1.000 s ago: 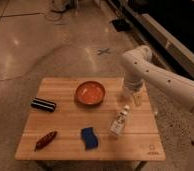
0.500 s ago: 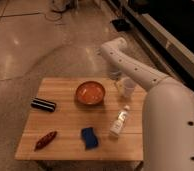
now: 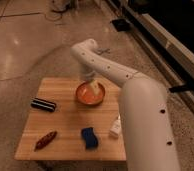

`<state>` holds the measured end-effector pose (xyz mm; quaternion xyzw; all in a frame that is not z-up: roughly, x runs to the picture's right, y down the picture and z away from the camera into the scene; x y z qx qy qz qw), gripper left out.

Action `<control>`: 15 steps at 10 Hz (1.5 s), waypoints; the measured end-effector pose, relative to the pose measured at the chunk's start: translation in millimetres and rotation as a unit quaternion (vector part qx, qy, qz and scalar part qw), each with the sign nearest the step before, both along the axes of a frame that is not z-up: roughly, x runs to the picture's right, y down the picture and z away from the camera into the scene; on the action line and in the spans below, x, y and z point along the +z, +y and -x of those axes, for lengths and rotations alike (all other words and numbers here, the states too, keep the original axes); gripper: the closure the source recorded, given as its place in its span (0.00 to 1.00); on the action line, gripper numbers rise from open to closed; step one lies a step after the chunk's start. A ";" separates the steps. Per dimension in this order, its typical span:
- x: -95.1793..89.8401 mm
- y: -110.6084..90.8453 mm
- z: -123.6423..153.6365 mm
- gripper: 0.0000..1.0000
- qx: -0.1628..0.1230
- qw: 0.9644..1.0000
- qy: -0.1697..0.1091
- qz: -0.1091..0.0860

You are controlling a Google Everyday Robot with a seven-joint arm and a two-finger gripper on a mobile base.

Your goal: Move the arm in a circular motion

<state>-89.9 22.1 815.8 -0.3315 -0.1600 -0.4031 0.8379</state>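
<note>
The arm (image 3: 140,107) rises from the lower right of the frame as a thick white segment. It narrows toward a bent joint at upper centre and turns down to the wooden table (image 3: 65,122). Half a second ago its end hung over the table's far right part. It has since swung left, and the gripper (image 3: 90,84) now sits over the orange bowl (image 3: 90,95) at the table's far centre, low enough to overlap the rim. Whether the gripper is open or closed cannot be told.

The big near segment now covers the table's right side and partly hides the white bottle (image 3: 115,128). The black case (image 3: 43,104), the reddish-brown object (image 3: 45,140) and the blue sponge (image 3: 89,138) lie where they did before.
</note>
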 end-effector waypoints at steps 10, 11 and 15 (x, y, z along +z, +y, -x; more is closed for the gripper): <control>-103.7 69.9 -119.2 0.20 0.041 0.996 0.074 -0.017; -107.4 70.3 -145.2 0.20 0.062 0.993 0.099 -0.021; -103.1 53.7 -245.8 0.20 0.125 0.974 0.185 -0.041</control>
